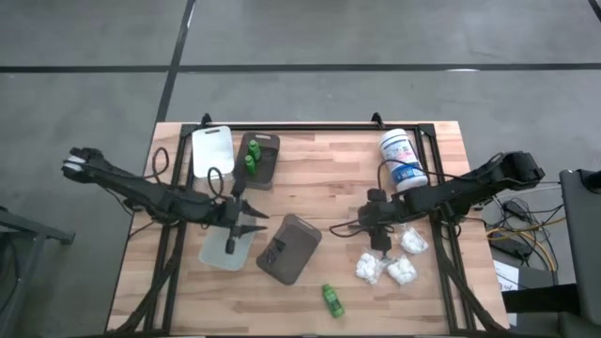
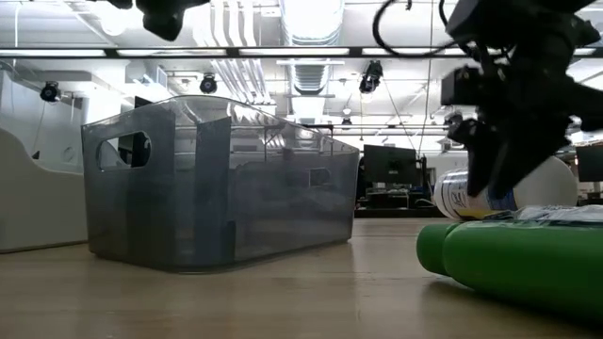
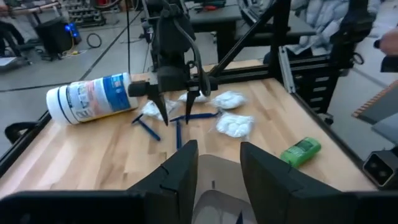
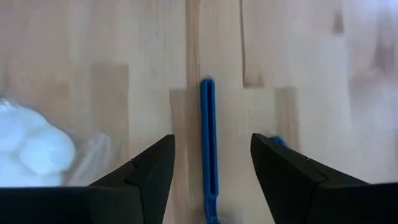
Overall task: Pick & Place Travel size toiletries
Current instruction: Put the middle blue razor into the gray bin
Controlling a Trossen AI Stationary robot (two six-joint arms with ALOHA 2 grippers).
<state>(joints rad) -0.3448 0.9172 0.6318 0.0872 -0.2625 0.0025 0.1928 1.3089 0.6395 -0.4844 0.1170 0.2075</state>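
Note:
The travel size toiletries lie at the table's right front. Slim blue sticks (image 3: pixel 149 130) and white packets (image 1: pixel 402 272) lie together, and a green bottle (image 1: pixel 331 300) lies nearer the front edge. My right gripper (image 1: pixel 380 242) points down, open, just above the table. One blue stick (image 4: pixel 208 155) lies flat on the wood between its fingers, and a white packet (image 4: pixel 31 149) lies beside it. My left gripper (image 1: pixel 255 225) is open and holds nothing. It hangs near the table's middle, to the left of a grey tray (image 1: pixel 286 249). Two more green bottles (image 1: pixel 252 158) lie in a dark grey tray (image 1: pixel 268 161) at the far left.
A large white tub with a blue label (image 1: pixel 402 161) lies on its side at the far right, behind the right gripper. A white tray (image 1: pixel 211 150) sits at the far left, and a pale tray (image 1: pixel 221 253) lies under the left arm. The grey tray (image 2: pixel 217 179) is tall.

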